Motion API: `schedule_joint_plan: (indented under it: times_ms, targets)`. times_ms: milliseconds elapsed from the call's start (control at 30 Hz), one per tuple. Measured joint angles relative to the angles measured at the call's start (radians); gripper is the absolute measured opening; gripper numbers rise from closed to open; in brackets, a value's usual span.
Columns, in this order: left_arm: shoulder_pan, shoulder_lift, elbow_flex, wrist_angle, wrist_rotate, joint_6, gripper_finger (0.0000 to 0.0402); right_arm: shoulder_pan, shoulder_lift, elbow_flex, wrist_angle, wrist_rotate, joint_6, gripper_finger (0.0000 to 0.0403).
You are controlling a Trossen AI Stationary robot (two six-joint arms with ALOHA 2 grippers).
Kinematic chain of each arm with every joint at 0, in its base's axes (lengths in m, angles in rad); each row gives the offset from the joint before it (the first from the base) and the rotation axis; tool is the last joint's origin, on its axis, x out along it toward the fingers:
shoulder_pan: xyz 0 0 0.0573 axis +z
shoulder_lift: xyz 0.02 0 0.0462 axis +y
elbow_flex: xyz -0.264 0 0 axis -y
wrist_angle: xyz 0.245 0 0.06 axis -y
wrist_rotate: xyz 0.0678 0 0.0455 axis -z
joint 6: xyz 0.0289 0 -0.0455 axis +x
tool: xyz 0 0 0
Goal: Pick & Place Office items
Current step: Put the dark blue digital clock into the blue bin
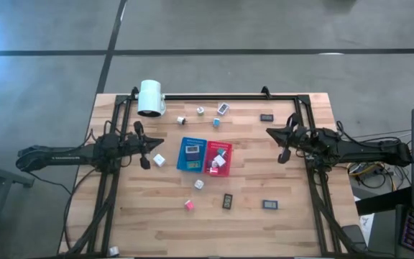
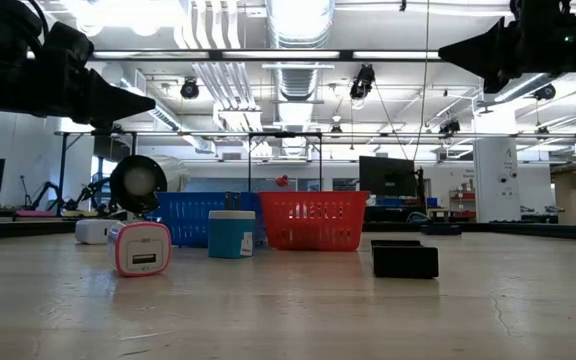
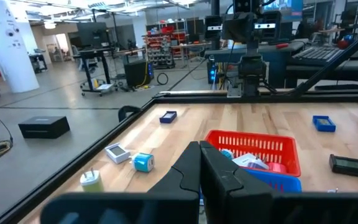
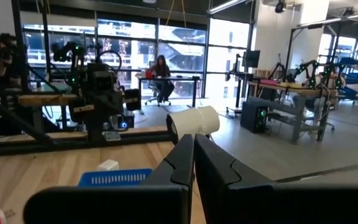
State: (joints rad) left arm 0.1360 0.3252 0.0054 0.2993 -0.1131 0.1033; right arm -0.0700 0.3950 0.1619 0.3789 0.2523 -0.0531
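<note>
Roughly at the middle of the light wooden table (image 1: 279, 230) we see 2 perforated rectangular trays touching side by side, the blue tray (image 1: 191, 155) on the left and the red tray (image 1: 218, 158) on the right. Inside the blue tray lies 1 dark flat rectangle (image 1: 190, 150); the red tray holds several small white, pink and teal pieces (image 1: 218, 160), too tiny for us to count. Other office items lie scattered around them: a white cube (image 1: 159, 160) just left of the blue tray, a pink cube (image 1: 189, 205) and a white cube (image 1: 199, 184) on the near side, 2 dark rectangles (image 1: 228, 201) near them, and a few small cubes (image 1: 200, 111) on the far side. At the far left corner a big white cylinder (image 1: 151, 97) lies on its side. Our left gripper (image 1: 144, 164) hangs above the table left of the white cube, clenched and empty. Our right gripper (image 1: 282, 157) hangs well right of the red tray, likewise clenched on nothing.
</note>
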Motion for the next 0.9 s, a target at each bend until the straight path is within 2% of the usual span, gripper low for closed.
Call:
schedule_joint_plan:
  times_ms: [400,900]
  targets:
    - [0.0,0.0,0.0,0.0,0.0,0.053,0.0003,0.0,0.006,0.0,0.001,0.005,-0.036,0.0008]
    - [0.0,0.0,0.0,0.0,-0.003,0.024,0.0003,0.0,0.055,0.001,0.03,0.004,0.008,0.0008]
